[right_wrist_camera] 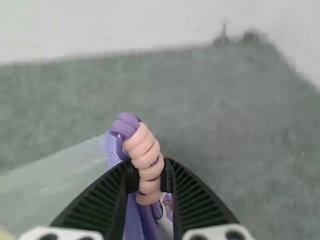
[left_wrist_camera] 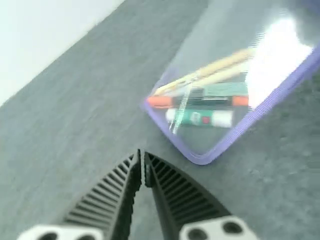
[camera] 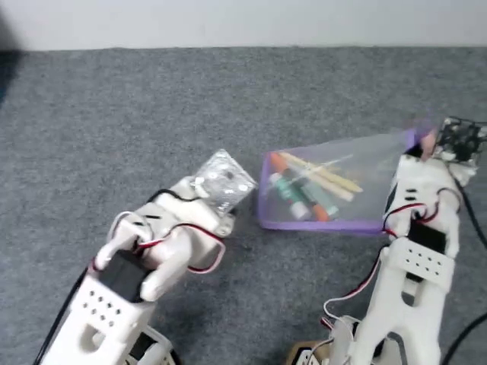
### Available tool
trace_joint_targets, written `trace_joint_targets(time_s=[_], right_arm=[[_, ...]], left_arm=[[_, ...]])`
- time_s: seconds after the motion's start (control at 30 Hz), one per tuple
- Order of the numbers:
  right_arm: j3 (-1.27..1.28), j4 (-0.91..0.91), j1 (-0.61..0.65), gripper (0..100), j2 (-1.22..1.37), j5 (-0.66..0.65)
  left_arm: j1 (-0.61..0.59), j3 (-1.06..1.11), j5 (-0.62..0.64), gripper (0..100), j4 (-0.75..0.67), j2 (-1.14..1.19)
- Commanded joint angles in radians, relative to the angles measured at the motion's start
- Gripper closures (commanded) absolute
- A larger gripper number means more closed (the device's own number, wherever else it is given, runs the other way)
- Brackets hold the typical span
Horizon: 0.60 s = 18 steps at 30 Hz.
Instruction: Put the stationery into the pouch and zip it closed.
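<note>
1. A grey, felt-like worktop (camera: 152,106) runs back to a plain white wall (camera: 228,23).
2. From above, a clear pouch (camera: 373,179) with purple edging lies right of centre. The stationery (camera: 308,190) is inside it, gathered at its left end: pale wooden sticks and pens in green, orange and white.
3. The pouch's far right corner looks raised off the worktop, up by the right arm.
4. The right wrist view shows the right hand (right_wrist_camera: 146,172) clamped on a peach coiled loop (right_wrist_camera: 144,155) and a purple tab (right_wrist_camera: 122,126) at the pouch's corner.
5. The left wrist view shows the left hand (left_wrist_camera: 141,156) with its jaws pressed together and nothing between them. Its tips are near the pouch's rounded corner but apart from it.
6. From above, the right hand's fingertips are blurred, just left of its wrist camera. Whether the zip is closed cannot be made out.
</note>
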<state>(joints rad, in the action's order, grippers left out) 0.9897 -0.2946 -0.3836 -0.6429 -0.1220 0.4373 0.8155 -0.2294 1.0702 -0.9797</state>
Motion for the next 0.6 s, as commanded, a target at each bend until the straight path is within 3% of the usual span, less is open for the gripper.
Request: trace_joint_targets(time_s=[0.0,0.23,0.37,0.57], right_arm=[[0.071,0.013,0.091,99.1,0.002,0.000],[0.095,0.013,0.351,99.1,-0.008,0.087],[0.087,0.004,0.418,98.3,-0.008,0.091],[-0.005,-0.328,0.395,77.3,-0.033,0.170]], left_arm=[[-0.135,-0.018,0.002,96,0.064,-0.092],[-0.298,-0.018,0.002,94,0.169,-0.203],[-0.350,-0.018,0.002,94,0.204,-0.239],[-0.460,-0.018,0.180,94,0.204,-0.247]])
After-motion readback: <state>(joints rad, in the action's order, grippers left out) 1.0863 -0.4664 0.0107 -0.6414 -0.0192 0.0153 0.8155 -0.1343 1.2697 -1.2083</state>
